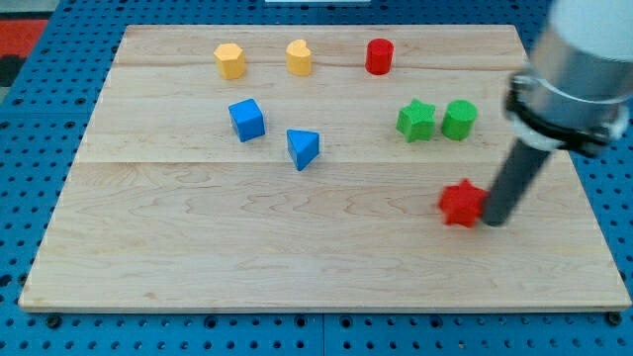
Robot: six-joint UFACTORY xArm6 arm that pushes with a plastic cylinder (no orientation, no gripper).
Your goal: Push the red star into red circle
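Note:
The red star point(461, 203) lies at the view's right, below the middle of the wooden board point(198, 257). My tip point(494, 221) rests right beside the star's right edge, touching or almost touching it. The red circle, a short red cylinder point(379, 56), stands near the view's top, well above and to the left of the star.
A green star point(416, 121) and a green cylinder point(459, 120) sit between the red star and the red circle. A blue cube point(246, 120) and a blue triangle point(303, 148) are left of centre. A yellow hexagon point(229, 60) and a yellow heart point(299, 57) are at the top.

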